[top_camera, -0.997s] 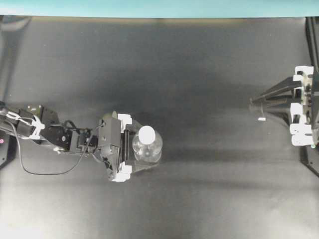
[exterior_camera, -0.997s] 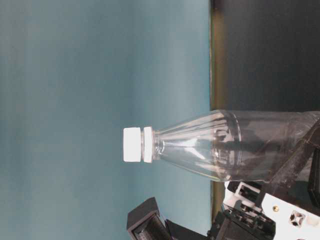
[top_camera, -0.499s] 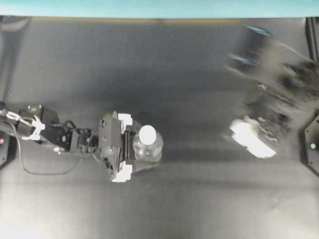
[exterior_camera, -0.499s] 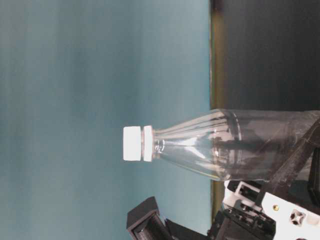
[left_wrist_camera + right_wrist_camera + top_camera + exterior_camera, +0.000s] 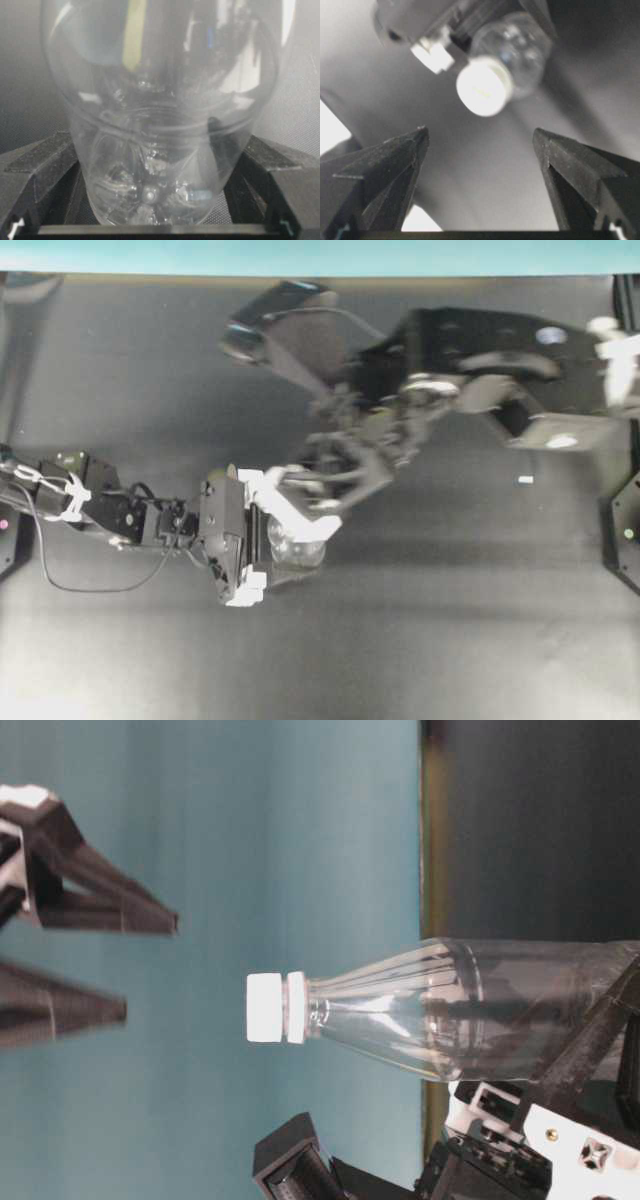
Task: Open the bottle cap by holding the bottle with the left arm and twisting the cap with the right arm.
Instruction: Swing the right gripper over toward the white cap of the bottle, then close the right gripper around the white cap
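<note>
Dark matte tabletop (image 5: 420,640) is seen beneath everything, bordered along its far edge by a teal wall (image 5: 320,252). One bottle (image 5: 297,548) is counted, with one bottle cap (image 5: 265,1008), and two arms. The bottle is stood upright on the tabletop, clear and colourless, and nothing is seen inside it; no label or writing can be read on it. The bottle's lower body is clamped between the fingers of the left gripper (image 5: 270,536), carried by the left arm (image 5: 110,515), which is stretched out to the bottle's left in the overhead view. The cap is seated on the bottle's neck. The right arm (image 5: 470,360) is reached across from the bottle's right, and the right gripper (image 5: 480,145) is held above the cap with its fingers spread wide apart, clear of the cap and untouched by it. A small white scrap (image 5: 525,480) is lain on the tabletop well to the bottle's right.
</note>
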Robot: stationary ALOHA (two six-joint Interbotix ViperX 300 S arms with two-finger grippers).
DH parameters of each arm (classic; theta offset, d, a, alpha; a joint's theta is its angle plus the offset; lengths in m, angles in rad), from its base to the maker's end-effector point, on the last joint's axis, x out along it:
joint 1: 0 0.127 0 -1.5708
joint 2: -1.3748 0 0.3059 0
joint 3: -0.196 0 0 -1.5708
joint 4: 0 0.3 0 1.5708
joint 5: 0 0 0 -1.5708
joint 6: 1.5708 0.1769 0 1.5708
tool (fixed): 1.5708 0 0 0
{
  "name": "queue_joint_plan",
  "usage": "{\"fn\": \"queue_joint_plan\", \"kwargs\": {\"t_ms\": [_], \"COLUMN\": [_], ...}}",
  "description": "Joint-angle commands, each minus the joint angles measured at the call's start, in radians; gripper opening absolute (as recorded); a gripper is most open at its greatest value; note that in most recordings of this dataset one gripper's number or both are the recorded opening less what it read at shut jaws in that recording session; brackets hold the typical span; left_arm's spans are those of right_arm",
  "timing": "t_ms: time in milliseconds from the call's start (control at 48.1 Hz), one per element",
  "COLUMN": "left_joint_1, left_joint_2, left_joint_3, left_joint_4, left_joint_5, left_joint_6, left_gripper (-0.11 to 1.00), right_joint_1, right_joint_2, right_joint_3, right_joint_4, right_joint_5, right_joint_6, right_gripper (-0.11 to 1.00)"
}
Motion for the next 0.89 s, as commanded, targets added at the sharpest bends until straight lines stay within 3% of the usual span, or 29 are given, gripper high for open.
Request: {"fn": "queue_joint_plan", "kwargs": {"t_ms": [0,125,665,789,872], "left_joint_1": [-0.002,-0.002,-0.002,-0.002,-0.002], "left_joint_2": [-0.003,-0.003,-0.003,-0.003,-0.005], "left_joint_3": [-0.006,-0.002,0.0,0.0,0.0], "left_joint_4": [0.003,0.002,0.003,0.002,0.002], "left_joint_5": [-0.002,-0.002,-0.002,-0.002,-0.002], "left_joint_6": [0.0,-0.002,0.0,0.0,0.002], "left_gripper": [0.87,0.87,0.87,0.87,0.87], "right_joint_1": [0.005,0.009,0.009,0.011,0.012], "right_joint_2": [0.029,0.054,0.115,0.117,0.118], "right_joint_3": [-0.04,-0.044,-0.031,-0.031,-0.028], "right_joint_4": [0.003,0.002,-0.002,-0.002,-0.002], "right_joint_5": [-0.005,-0.003,0.008,0.02,0.028], "right_joint_6": [0.058,0.094,0.086,0.086,0.084], "right_gripper": [0.92,0.92,0.91,0.87,0.78]}}
